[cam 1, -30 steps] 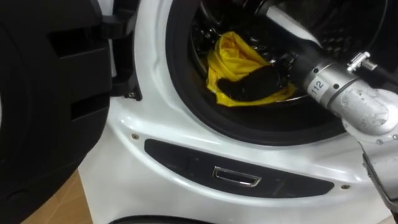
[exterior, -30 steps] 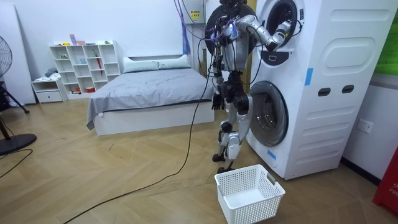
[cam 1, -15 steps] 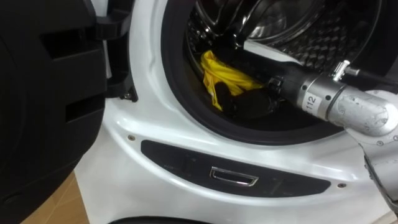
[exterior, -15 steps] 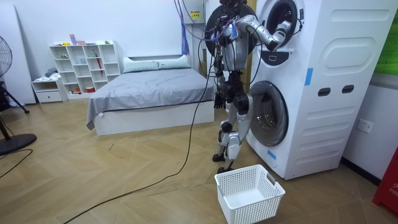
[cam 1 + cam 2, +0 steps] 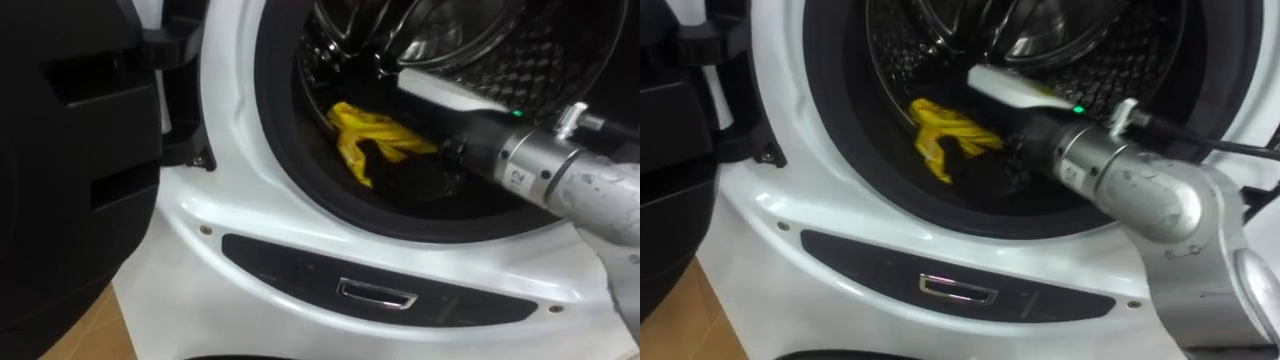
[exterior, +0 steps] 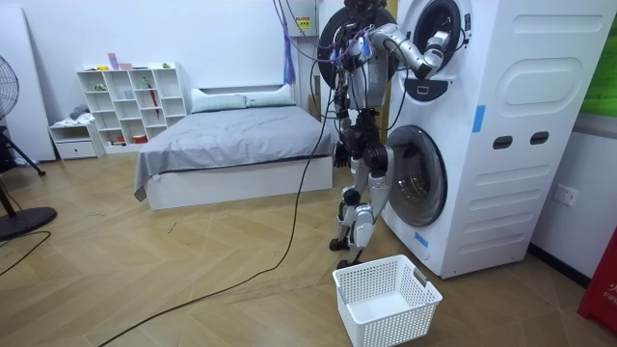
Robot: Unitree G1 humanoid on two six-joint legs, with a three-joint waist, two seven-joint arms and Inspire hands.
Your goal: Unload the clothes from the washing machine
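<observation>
The robot stands close against a tall white washing machine point(image 6: 501, 135), facing it, with its right arm raised and reaching into the upper round opening. The right hand point(image 5: 1018, 165) is inside the drum point(image 5: 480, 40), low down near the front lip. It shows as a dark shape against the dark drum, so I cannot tell whether it is clenched, released, or grasping anything.

A yellow cloth point(image 5: 372, 135) lies crumpled on the drum floor, right by the hand. One fold trails down towards the rubber ring of the opening. The near edge of the cloth looks to meet the hand, though it is too dark there to see if they touch. The cloth is all inside the machine, behind the white front rim point(image 5: 245, 200).

Below the hand, under the rim, runs a long dark panel point(image 5: 300, 270) with a small shiny handle point(image 5: 378, 293) set in it. Far to the hand's left, the dark door point(image 5: 70, 150) stands swung open.

In the room view the left hand point(image 6: 340, 154) hangs by the robot's hip, too small to show whether it is closed. A white basket point(image 6: 386, 301) sits on the floor by the robot's feet, well below both hands. A bed point(image 6: 241, 135) and a white shelf point(image 6: 130, 96) stand behind the robot.
</observation>
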